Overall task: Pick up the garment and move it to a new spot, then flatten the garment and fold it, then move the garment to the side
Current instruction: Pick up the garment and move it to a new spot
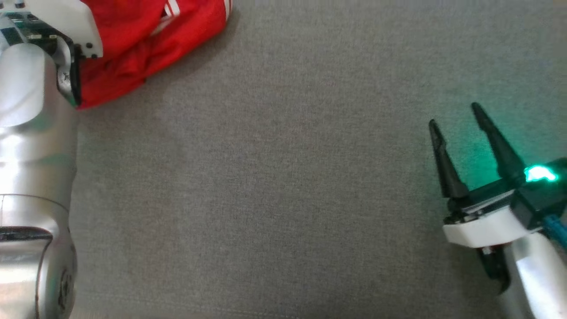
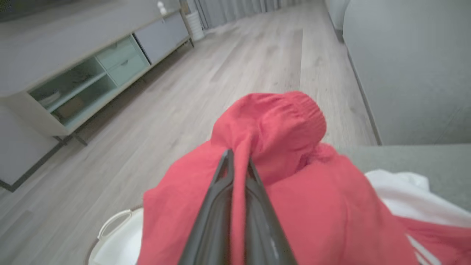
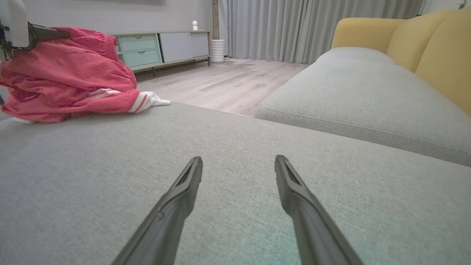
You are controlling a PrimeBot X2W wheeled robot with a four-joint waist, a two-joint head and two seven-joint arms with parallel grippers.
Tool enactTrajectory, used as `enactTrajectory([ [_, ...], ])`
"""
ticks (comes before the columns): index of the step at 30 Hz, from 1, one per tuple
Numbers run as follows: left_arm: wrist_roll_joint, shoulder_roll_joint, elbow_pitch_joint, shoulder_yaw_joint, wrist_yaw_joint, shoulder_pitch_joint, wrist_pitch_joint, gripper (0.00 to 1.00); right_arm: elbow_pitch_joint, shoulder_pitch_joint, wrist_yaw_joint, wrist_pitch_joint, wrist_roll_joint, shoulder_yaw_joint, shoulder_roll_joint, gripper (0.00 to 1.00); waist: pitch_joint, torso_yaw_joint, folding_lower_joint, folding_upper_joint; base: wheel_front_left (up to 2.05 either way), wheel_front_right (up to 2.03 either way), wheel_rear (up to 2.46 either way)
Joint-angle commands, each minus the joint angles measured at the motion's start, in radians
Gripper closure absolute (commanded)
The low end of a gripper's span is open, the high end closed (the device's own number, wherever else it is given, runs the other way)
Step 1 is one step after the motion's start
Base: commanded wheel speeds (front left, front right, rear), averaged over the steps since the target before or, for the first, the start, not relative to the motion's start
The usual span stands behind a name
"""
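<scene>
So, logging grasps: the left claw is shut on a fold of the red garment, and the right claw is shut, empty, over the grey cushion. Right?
Not quite: the right claw is open, not shut; the right wrist view shows its fingers spread apart, empty, over the grey cushion. The left claw is indeed shut on a fold of the red garment.

You have the garment (image 1: 146,40) heaped at the far left of the cushion (image 1: 283,177), with your left gripper (image 2: 239,158) on a fold at its top. Your right gripper (image 1: 455,115) sits over the cushion's near right, well apart from the garment. A basket (image 2: 114,224) lies lower down, just beside the garment.
</scene>
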Motion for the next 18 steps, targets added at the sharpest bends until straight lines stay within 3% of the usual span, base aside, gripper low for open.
enactTrajectory([
  [1,-0.003,0.067,-0.037,0.017,0.008,-0.017,-0.04,1.0,-0.018,0.008,0.007,-0.011,0.004,0.025,0.017,0.0,-0.071,-0.012,0.0001,0.0001,0.0,0.0,0.0],
  [12,0.031,0.037,-0.114,-0.078,-0.094,-0.096,-0.109,1.0,0.031,0.055,0.007,-0.011,-0.003,0.026,0.146,0.0,-0.28,-0.105,0.0001,0.0001,0.0,0.0,0.0],
  [18,0.014,-0.015,-0.197,-0.128,-0.162,-0.106,-0.123,1.0,0.044,0.076,0.007,-0.011,-0.005,0.036,0.188,0.0,-0.358,-0.229,0.0001,0.0001,0.0,0.0,0.0],
])
